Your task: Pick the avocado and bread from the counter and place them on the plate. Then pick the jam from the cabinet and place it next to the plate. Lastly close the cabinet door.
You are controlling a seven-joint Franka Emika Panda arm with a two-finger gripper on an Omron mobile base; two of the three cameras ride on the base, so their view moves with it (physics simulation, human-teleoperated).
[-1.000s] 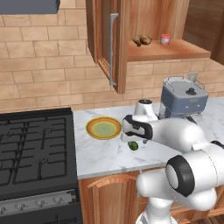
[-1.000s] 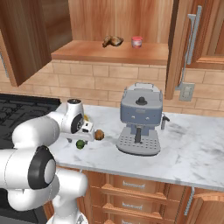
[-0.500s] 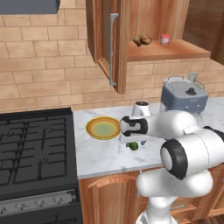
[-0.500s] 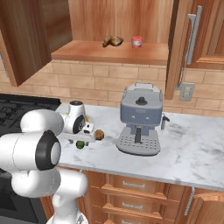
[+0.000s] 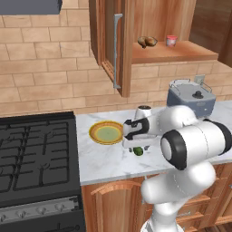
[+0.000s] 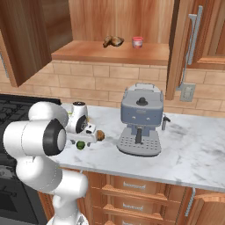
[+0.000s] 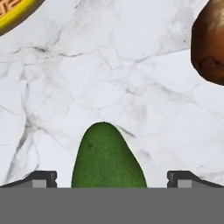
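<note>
Hand view has our gripper [image 7: 112, 180] lower over the avocado [image 7: 108, 157] than a second ago, jaws wide open either side, nothing grabbed; so we're about to pinch; bread [image 7: 210, 43] sits beside it on the counter [image 7: 109, 74]; plate [image 5: 107, 133] near the avocado, empty; jam [image 5: 171, 41] waits in the cabinet [image 5: 174, 52].

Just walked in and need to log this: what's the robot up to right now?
The white arm's gripper hangs with open jaws straddling the small dark green avocado on the white marble counter, nothing held. The brown bread roll lies nearby, and the yellow-rimmed plate holds nothing yet.
</note>
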